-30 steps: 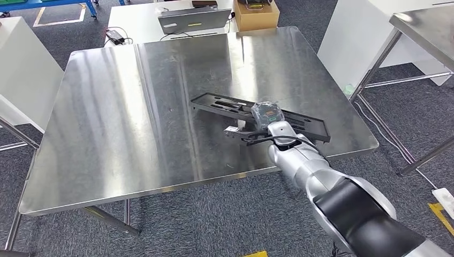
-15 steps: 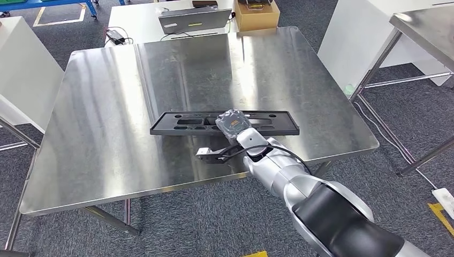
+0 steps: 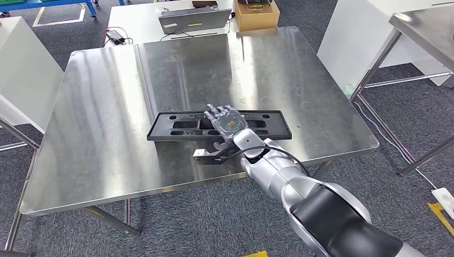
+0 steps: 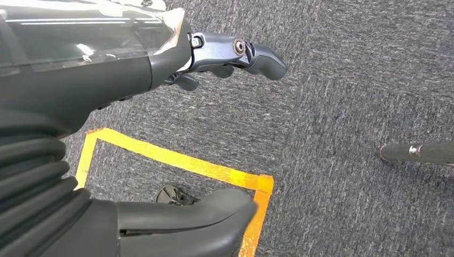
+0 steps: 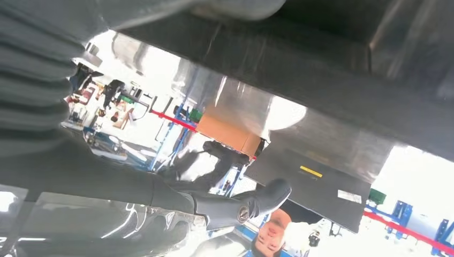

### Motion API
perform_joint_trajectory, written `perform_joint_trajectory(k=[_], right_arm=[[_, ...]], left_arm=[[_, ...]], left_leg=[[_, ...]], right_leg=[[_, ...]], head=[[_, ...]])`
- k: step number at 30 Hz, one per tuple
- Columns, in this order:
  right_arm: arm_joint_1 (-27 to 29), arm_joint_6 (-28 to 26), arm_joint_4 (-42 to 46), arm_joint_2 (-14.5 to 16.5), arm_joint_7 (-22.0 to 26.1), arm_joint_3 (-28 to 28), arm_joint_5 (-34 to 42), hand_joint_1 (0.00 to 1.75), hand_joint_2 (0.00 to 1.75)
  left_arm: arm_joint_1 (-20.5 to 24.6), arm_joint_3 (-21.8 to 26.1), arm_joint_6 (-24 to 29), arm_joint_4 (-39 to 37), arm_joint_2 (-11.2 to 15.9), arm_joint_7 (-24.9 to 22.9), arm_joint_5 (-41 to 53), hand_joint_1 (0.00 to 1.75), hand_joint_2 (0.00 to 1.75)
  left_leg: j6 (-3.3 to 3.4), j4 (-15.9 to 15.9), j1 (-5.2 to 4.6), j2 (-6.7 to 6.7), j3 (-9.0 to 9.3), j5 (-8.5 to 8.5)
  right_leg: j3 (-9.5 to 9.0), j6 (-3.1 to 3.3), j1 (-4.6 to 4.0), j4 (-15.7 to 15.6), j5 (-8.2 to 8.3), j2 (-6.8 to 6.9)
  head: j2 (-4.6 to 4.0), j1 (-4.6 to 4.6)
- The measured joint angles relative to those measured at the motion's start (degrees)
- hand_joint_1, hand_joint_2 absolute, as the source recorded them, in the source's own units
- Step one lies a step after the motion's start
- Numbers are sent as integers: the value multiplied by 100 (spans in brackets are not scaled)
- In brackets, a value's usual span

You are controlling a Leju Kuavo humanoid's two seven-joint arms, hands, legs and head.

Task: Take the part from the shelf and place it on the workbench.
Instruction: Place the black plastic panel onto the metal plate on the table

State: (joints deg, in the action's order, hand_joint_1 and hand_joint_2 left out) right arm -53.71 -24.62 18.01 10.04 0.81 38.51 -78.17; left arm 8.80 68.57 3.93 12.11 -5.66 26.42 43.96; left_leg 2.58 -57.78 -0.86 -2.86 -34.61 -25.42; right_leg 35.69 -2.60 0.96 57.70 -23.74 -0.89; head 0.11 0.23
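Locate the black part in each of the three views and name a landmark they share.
Head view: the black part lies flat on the steel workbench, under the right hand.
Left wrist view: not in it.
Right wrist view: the dark band close overhead.
Shared landmark: cardboard box.

You see: bench brushed glossy steel | part matt black plastic | floor rough grey carpet | arm smooth silver metal
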Motion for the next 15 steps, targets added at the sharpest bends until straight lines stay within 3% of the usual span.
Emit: perform_joint_trajectory(k=[11, 15], right_arm=[[146, -198, 194, -13, 323, -479, 248, 0, 0], [331, -503, 481, 6, 961, -814, 756, 0, 0]], left_arm=[[-31, 9, -61, 0, 16, -2, 54, 0, 0], [-49, 53, -97, 0, 20, -2, 52, 0, 0]], left_leg=[[0, 0, 0, 0, 0, 0], [0, 0, 0, 0, 0, 0]], right_leg=[[0, 0, 0, 0, 0, 0], [-1, 0, 0, 0, 0, 1]], head=[[0, -1], [0, -1]])
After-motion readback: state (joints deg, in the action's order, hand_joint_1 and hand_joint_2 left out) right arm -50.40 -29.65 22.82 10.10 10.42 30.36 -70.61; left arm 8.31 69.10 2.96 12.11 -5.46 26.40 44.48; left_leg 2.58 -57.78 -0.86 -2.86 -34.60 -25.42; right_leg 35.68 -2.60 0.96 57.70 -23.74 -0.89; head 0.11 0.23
